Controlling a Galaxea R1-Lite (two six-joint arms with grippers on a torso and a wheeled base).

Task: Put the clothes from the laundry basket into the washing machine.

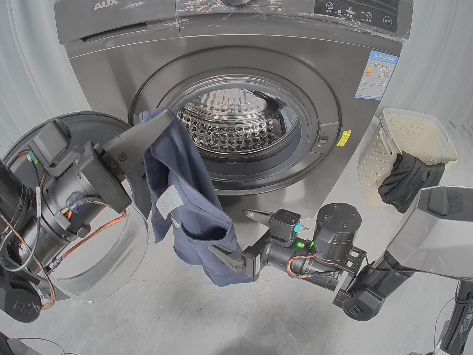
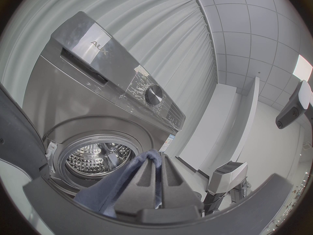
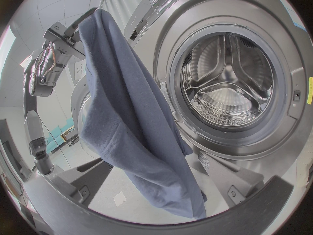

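A navy blue garment (image 1: 185, 193) hangs in front of the washing machine's open drum (image 1: 231, 119). My left gripper (image 1: 162, 118) is shut on its top edge, left of the drum opening. In the left wrist view the pinched fingers (image 2: 143, 183) hold the blue cloth (image 2: 107, 190) before the drum (image 2: 94, 159). My right gripper (image 1: 230, 230) stands open at the garment's lower end. In the right wrist view the garment (image 3: 137, 124) drapes down between the wide-apart fingers (image 3: 228, 177). The cream laundry basket (image 1: 423, 134) stands at the right, a black garment (image 1: 409, 178) over its rim.
The machine's round door (image 1: 98, 262) is swung open to the left, below my left arm. The machine's grey front panel (image 1: 276, 55) rises behind the garment. Bare grey floor (image 1: 197, 316) lies in front.
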